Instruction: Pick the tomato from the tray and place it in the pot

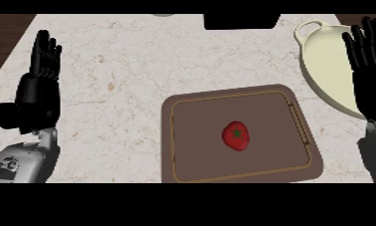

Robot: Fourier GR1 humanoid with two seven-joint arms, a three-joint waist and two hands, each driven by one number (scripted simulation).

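Bench (pixel 117 70): a wide bare stretch lies to the right of the left hand (pixel 37 90) and its upright fingers (pixel 46 51), as far as the tray (pixel 167 140); open passage. Tray: low rim all round, open from above. The tomato (pixel 236 136) lies near the middle, with free floor on every side. Right hand (pixel 363 70): its straight fingers (pixel 358 41) stand over the right part of the pot (pixel 327 65); the mouth left of those fingers is open. The pot wall stands between tray and mouth, with a narrow strip of bench showing between them. Loop handle (pixel 308 25): left of the right fingertips. Dark block (pixel 242 21): at the far edge, well left of them
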